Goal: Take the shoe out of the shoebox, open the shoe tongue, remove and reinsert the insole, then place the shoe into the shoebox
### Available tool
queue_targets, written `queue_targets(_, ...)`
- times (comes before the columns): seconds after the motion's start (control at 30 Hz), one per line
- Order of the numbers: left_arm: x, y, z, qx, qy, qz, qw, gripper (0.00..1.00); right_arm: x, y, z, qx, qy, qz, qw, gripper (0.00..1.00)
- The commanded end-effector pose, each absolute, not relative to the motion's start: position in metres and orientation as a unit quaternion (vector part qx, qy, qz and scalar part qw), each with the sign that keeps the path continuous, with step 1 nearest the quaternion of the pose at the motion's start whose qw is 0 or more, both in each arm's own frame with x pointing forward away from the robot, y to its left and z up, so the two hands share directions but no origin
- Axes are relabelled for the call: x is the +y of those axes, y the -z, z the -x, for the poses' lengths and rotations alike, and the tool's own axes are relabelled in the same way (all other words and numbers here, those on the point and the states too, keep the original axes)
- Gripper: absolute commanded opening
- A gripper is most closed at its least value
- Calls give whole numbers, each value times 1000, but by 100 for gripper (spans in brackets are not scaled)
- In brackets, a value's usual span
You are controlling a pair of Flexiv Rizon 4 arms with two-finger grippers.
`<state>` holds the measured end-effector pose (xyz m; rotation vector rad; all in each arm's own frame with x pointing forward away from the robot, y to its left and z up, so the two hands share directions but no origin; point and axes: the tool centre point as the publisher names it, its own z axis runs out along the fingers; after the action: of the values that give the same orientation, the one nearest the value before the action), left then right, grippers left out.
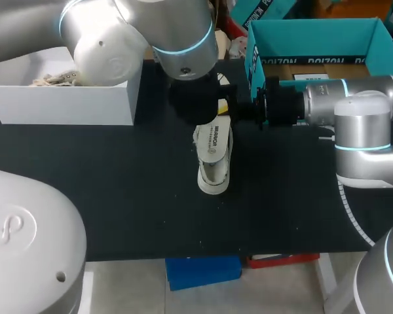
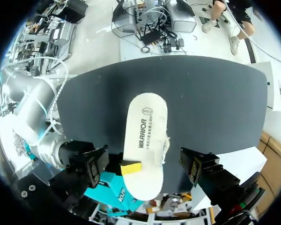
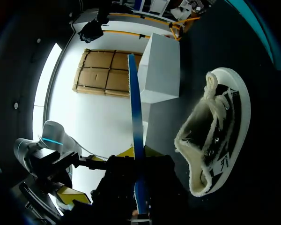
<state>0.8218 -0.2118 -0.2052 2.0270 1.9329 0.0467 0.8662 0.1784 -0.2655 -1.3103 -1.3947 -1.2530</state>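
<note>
A white shoe [image 1: 213, 175] stands on the black table [image 1: 105, 183]; it also shows in the right wrist view as a shoe [image 3: 218, 140] with loose laces beside the gripper. Just above the shoe hangs the insole [image 1: 213, 140], white and printed on top, blue underneath. My right gripper [image 1: 230, 111] is shut on the insole's far end, where one yellow fingertip [image 2: 131, 167] lies on the insole [image 2: 145, 136]. In its own view the insole [image 3: 135, 117] appears edge-on, rising from the right gripper [image 3: 138, 192]. My left gripper [image 2: 145, 164] hangs over the insole, wide open, fingers well clear either side.
The teal shoebox [image 1: 314, 29] sits open at the back right, behind my right arm. A white box [image 1: 65, 101] holding something beige stands at the back left. Bare black table lies in front of the shoe and to both sides.
</note>
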Motion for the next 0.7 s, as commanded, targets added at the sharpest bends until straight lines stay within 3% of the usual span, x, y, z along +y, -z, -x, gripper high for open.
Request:
queue_targets(0.03,-215,207,-841,682,-13,-713,162,100,179,265,-866,-555,498,522,413,0)
queue_targets(0.7,-246,211,-960,678,-26,-714,171,100,179,265,-866,-555,498,522,413,0)
